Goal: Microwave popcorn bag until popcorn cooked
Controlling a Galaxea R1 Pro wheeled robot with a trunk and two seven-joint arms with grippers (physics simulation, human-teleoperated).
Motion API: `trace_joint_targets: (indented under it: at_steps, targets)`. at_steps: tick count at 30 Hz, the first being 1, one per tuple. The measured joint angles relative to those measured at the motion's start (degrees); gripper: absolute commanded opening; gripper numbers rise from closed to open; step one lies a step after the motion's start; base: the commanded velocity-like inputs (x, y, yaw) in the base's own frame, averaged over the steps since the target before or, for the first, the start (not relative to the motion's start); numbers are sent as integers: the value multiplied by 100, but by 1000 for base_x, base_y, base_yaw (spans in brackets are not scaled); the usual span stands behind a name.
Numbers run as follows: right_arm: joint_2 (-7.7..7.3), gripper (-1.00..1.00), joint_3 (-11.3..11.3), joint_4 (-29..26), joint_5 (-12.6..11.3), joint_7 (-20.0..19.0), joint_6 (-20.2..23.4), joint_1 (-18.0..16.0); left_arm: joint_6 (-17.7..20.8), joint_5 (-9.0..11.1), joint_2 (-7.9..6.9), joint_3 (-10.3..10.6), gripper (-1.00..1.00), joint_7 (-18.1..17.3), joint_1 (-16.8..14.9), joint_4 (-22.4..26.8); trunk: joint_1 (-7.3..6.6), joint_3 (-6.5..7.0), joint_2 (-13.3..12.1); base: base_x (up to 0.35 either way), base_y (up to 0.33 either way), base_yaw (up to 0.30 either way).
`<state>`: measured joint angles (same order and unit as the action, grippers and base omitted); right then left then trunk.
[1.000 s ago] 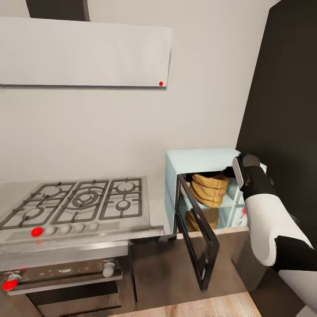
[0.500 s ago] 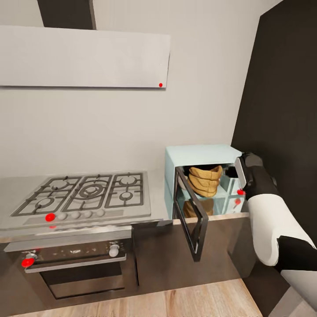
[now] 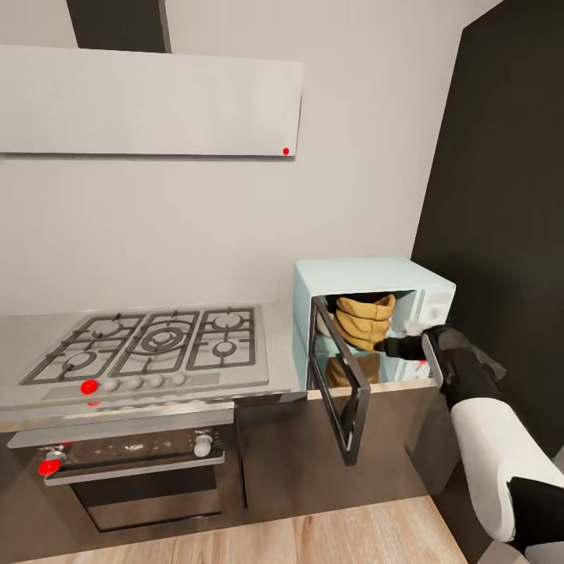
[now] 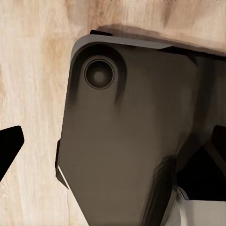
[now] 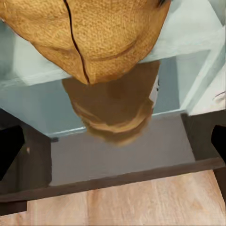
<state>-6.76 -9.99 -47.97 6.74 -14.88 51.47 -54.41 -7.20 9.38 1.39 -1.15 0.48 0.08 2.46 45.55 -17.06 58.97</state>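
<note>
I find the small tan-brown ridged paper popcorn bag (image 3: 364, 319) already inside the pale mint-blue box microwave (image 3: 354, 276), at centre right of the head view, standing on the glossy cavity floor with its reflection beneath it. The black glass door (image 3: 341, 381) hangs wide open toward the camera, so by my reading the door is not yet closed and heating not started. My right end effector (image 3: 394, 345) sits at the cavity mouth just beside the bag's lower right; in the right wrist view its dark fingers (image 5: 10, 146) stand at the two frame edges, well spread with nothing between them, and the bag (image 5: 89, 35) lies apart from them in the upper half of that frame. The left end effector (image 4: 110, 141) I cannot rate: the left wrist view shows dark fingertips at the frame edges over a dark plate and pale wooden floor (image 4: 33, 70), and its aperture is not clear. My assessment of the bag: light, soft and crushable, folded walls giving under pressure, coarse paper offering fair friction. If it needs shifting, I would take it gently across the thick rolled rim, not the slack sides. The grey steel-look bench (image 3: 278, 345) adjoins the microwave.
</note>
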Motion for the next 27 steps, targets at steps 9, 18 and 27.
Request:
trace_joint_targets:
  at_steps: [9,18,27]
  targets:
    - [187,100,-42,73,-52,-89,-2639,821,0,1,0,0,100,0,0,3,0,0,0,0,0,0]
    - [192,100,-73,7,-65,-101,-3353,917,0,1,0,0,100,0,0,3,0,0,0,0,0,0]
    - [192,100,-303,-786,-67,-93,-3088,918,0,1,-1,0,100,0,0,29,0,0,0,0,0,0]
